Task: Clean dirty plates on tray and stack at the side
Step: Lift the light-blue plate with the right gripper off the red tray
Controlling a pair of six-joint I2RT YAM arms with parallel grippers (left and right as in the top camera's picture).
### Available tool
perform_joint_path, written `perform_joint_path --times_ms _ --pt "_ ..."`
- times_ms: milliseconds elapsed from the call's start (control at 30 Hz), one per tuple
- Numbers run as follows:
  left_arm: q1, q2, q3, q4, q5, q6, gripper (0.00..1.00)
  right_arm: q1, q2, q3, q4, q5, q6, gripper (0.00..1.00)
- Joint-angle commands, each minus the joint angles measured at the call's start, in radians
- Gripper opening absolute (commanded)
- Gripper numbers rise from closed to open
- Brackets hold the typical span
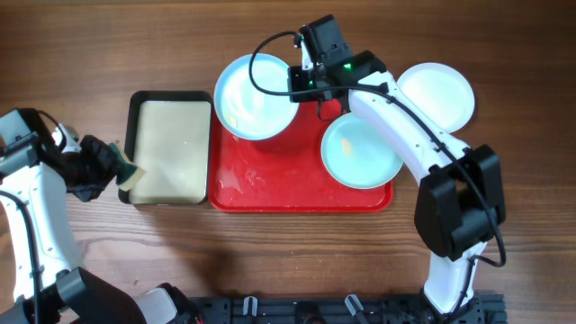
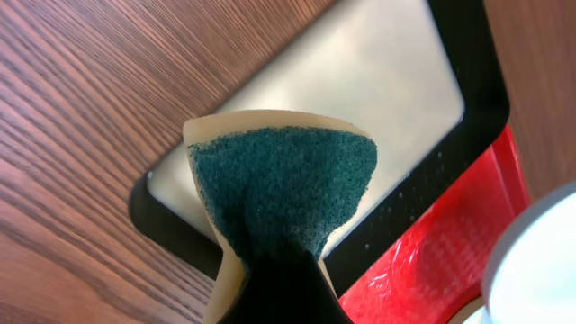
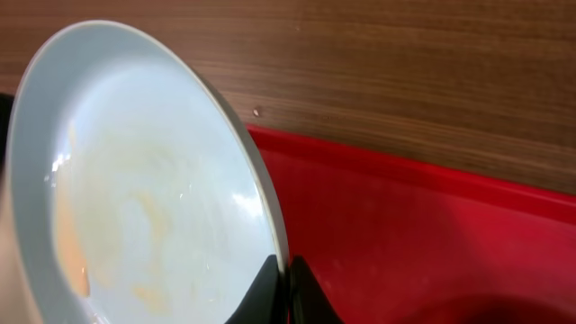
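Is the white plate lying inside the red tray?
No, the white plate lies on the wooden table, outside the rim of the red tray.

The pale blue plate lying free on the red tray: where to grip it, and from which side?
Pinch the rim of the plate, coming from the bare middle of the tray: it lies flat and shallow, so only the rim gives hold.
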Motion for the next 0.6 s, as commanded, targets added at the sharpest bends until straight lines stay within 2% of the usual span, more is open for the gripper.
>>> perform_joint_path --times_ms 0,233,433,567 --pt "-0.032 -0.019 -0.021 0.002 0.005 0.023 0.04 0.083 -0.014 0.017 0.044 0.073 0.022 0.04" --pt "-0.057 -0.019 -0.038 -0.002 -0.01 0.023 0.04 0.242 -0.005 0.016 0.168 0.332 0.016 0.04" --pt "-0.057 -0.019 -0.077 0.007 -0.041 0.023 0.04 0.357 0.04 0.016 0.336 0.499 -0.144 0.04" --pt "-0.057 -0.019 -0.078 0.006 -0.043 0.022 0.04 0.389 0.06 0.016 0.423 0.535 -0.271 0.04"
